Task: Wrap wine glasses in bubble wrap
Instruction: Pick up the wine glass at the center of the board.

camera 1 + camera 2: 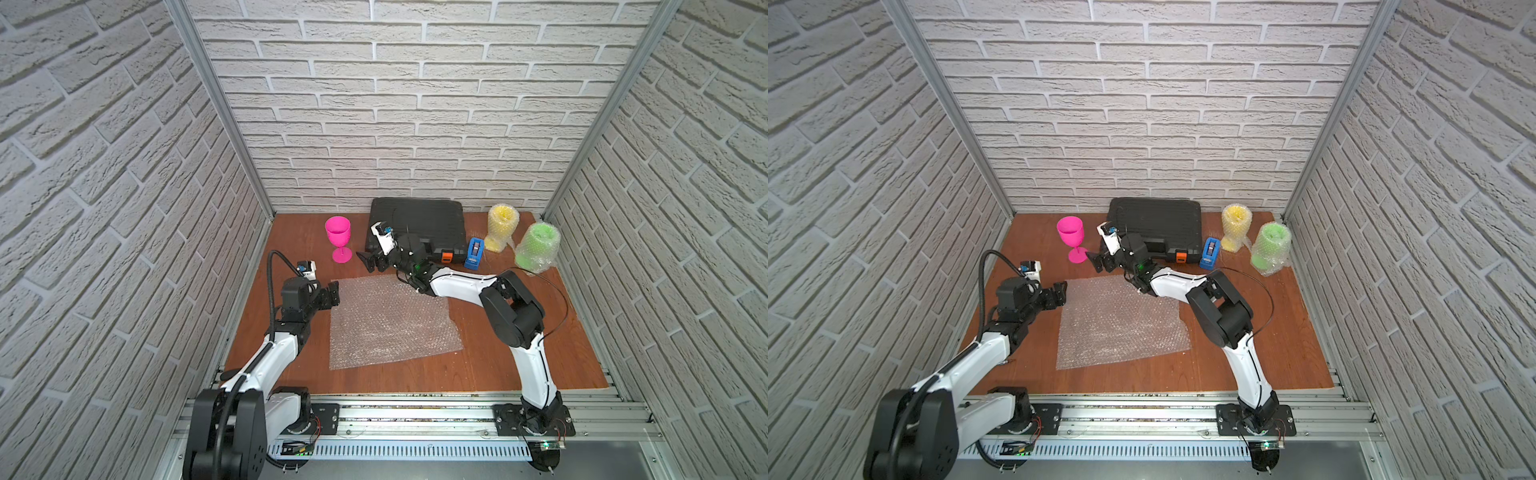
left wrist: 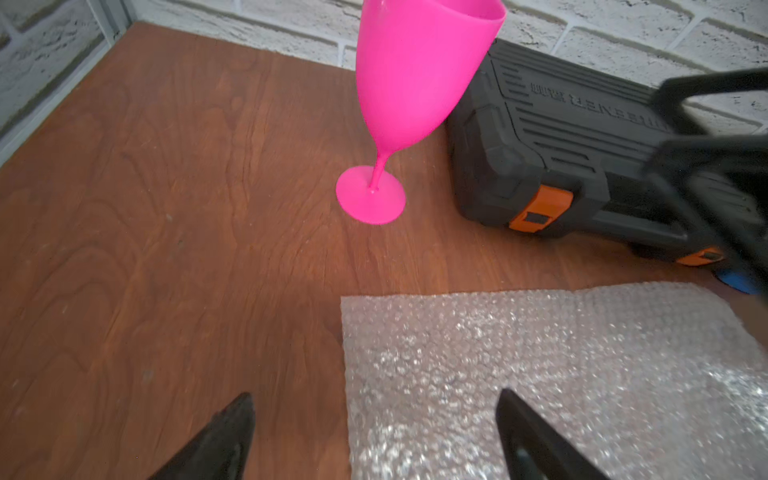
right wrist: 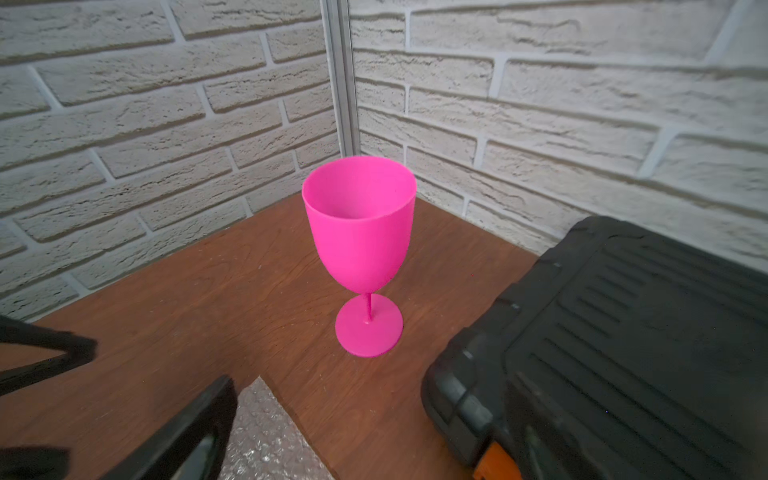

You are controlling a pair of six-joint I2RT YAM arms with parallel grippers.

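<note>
Pink goblet [image 1: 338, 239] untouched — right pincer [image 1: 372, 262] agape, empty.

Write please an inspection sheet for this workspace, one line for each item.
Surface: wooden table, no spill seen.
Job's things: pink glass upright and unwrapped, back left; yellow glass and green glass wrapped, back right; bubble wrap sheet flat in the middle.
Clutter: black case by the back wall; blue tape dispenser beside it.
Grippers: left gripper open, at the sheet's left edge; right gripper open, near the pink glass's foot, not touching it.
Cables: black hose loops over the left arm; thin cable arcs by the right arm.
Surroundings: brick walls on three sides; metal rail in front.
</note>
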